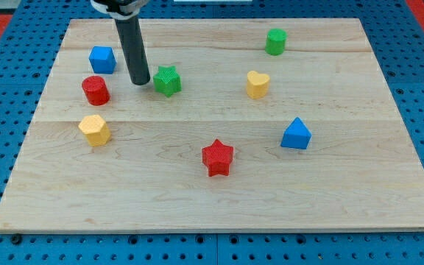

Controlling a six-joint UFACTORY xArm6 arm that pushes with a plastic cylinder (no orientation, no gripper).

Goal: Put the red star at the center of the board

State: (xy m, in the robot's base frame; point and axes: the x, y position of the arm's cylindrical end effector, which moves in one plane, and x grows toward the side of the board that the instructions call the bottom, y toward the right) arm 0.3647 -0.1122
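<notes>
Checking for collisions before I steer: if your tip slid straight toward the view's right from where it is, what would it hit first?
Probably the green star: it sits just right of my tip, apart by a small gap.

My tip rests on the wooden board just left of the green star — blue cube and red cylinder farther left — while the red star sits well apart toward the view's bottom.

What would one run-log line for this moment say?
tip: beside green star, its left | red star: below board centre, untouched | step: not begun
</notes>
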